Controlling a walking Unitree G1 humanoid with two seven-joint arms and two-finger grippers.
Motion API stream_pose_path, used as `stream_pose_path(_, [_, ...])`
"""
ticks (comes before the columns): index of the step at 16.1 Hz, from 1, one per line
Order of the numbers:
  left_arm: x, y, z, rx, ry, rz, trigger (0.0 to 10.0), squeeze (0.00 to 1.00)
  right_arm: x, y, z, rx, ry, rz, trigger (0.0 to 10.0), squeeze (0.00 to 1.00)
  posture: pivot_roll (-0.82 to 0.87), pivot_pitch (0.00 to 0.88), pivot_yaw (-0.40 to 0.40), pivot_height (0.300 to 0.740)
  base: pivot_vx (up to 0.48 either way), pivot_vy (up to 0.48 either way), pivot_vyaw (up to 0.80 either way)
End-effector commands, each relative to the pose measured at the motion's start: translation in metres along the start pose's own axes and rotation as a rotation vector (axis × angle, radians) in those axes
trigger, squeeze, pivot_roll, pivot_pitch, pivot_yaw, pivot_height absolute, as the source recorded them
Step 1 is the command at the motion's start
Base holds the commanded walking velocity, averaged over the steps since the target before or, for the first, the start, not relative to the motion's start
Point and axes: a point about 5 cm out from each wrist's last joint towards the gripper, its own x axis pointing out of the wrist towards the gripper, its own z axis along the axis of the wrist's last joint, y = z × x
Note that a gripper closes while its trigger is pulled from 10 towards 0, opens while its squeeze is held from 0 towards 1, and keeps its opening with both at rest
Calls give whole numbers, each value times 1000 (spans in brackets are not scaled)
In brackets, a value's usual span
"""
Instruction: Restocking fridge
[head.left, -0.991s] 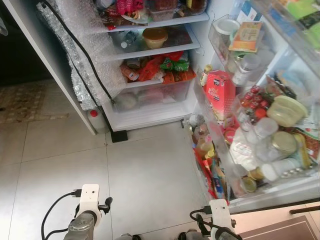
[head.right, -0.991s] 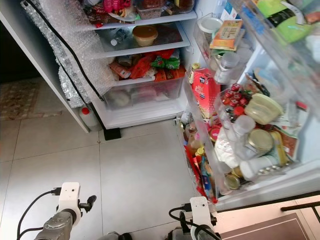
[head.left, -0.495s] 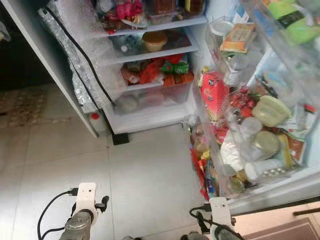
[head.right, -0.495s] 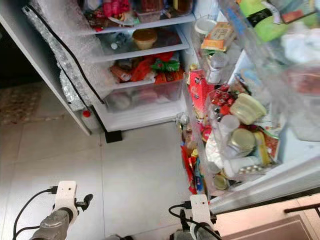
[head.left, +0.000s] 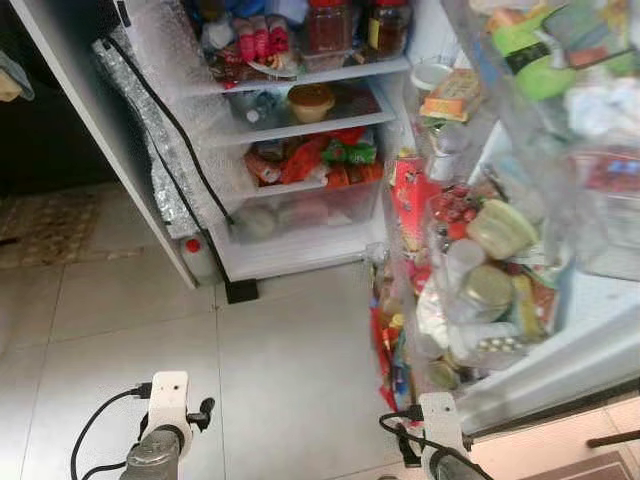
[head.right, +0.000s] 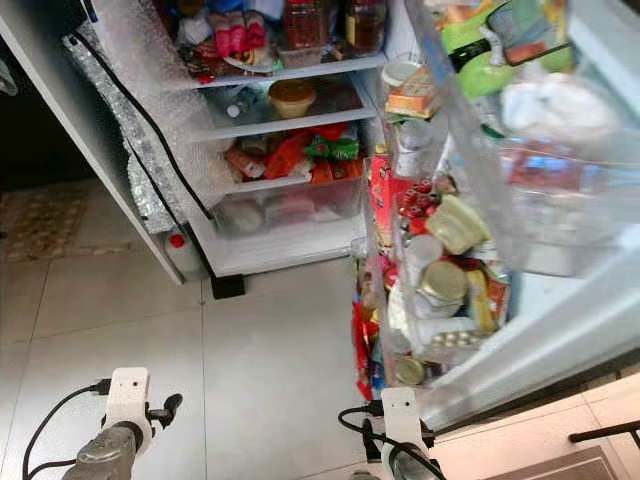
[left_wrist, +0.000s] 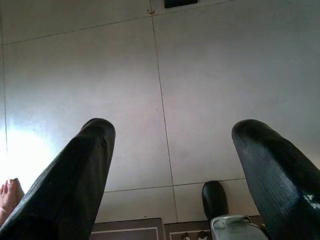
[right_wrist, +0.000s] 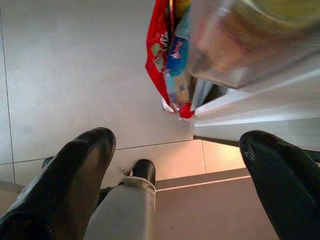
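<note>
Presently the fridge (head.left: 300, 235) stands open across the upper frame, shelves packed; its door (head.right: 560, 330) at right is crammed with jars and packets. Left pincer (left_wrist: 172, 150) and right pincer (right_wrist: 177, 155) hang low over the tiled floor (head.left: 280, 350), fingers apart, empty.

The floor (head.left: 280, 360) is pale glazed tile, smooth with a soft sheen. Crinkled bubble wrap (head.left: 165, 90) and silver foil (head.left: 165, 190) line the fridge's side. The door bins (head.right: 560, 200) and crisper drawer (head.left: 300, 210) are clear glossy plastic. Left pincer (left_wrist: 172, 150) fingers (left_wrist: 75, 180) look matt, finely ribbed black.
</note>
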Motion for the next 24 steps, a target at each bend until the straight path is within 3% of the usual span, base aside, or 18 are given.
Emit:
stream_pose_path(1, [-4,7,-13,0,45,27,10000,0,-2,-1,-10,19,39,-6,10000,0,-108,125,24,740,0,0,0])
stream_pose_path(6, [-5,6,-15,-8,52,31,10000,0,-2,0,-20,-111,218,44,10000,0,-105,140,23,740,0,0,0])
stream_pose_path(14, [-5,6,-15,-7,45,31,10000,0,-4,-4,-27,-128,337,-14,10000,0,-103,148,26,740,0,0,0])
stream_pose_path(19, [-5,7,-14,-7,41,33,10000,0,-4,-3,-26,-117,327,-1,10000,0,-101,148,28,740,0,0,0])
stream_pose_path(21, [-5,8,-13,-7,37,33,10000,0,-2,1,-18,-66,206,47,10000,0,-104,149,29,740,0,0,0])
stream_pose_path(22, [-4,8,-13,-6,36,33,10000,0,-1,2,-15,-97,171,67,10000,0,-105,149,29,740,0,0,0])
stream_pose_path(24, [-4,7,-12,-9,30,30,10000,0,-1,3,-13,-61,134,61,10000,0,-103,149,29,740,0,0,0])
